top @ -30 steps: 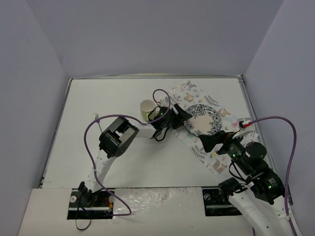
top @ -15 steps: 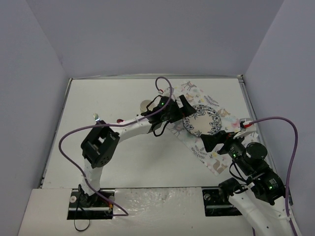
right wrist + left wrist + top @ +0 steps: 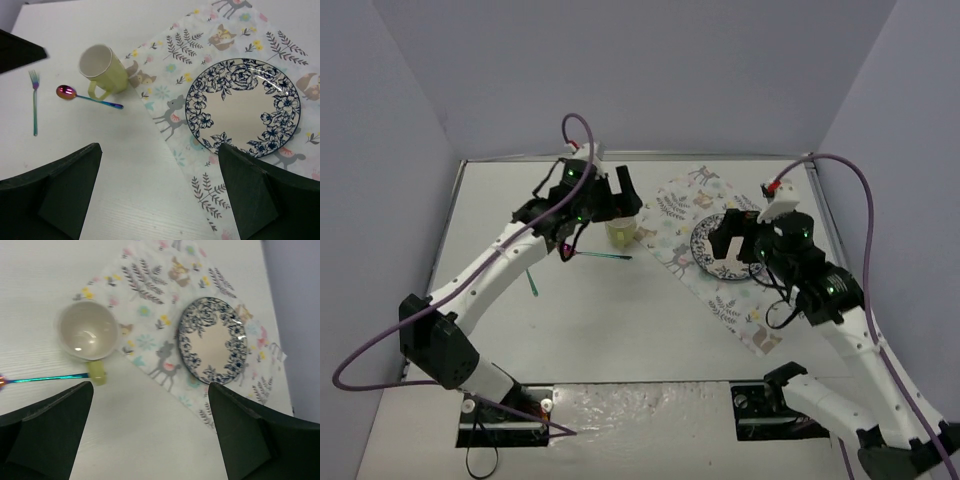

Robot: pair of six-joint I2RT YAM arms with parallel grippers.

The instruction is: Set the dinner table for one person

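Note:
The white dinner table (image 3: pixel 620 330) carries a pastel animal-print cloth (image 3: pixel 682 200) at the right. A blue-patterned plate (image 3: pixel 705 240) lies on the cloth. A yellow-green mug (image 3: pixel 620 232) stands upright at the cloth's left edge. An iridescent spoon (image 3: pixel 600 256) lies beside the mug, and a fork (image 3: pixel 532 283) further left. My left gripper (image 3: pixel 618 200) is open and empty, high above the mug (image 3: pixel 87 335). My right gripper (image 3: pixel 745 240) is open and empty, high over the plate (image 3: pixel 243 107), partly hiding it from above.
Grey walls close in the table at the back and both sides. The cloth (image 3: pixel 170 95) runs diagonally toward the right front. The spoon (image 3: pixel 87 97) and fork (image 3: pixel 34 100) lie on bare tabletop (image 3: pixel 75 30) left of the mug (image 3: pixel 100 67).
My left gripper has drawn back left from the plate's edge to above the mug. My right gripper has moved toward the back over the plate. Spoon and fork now show.

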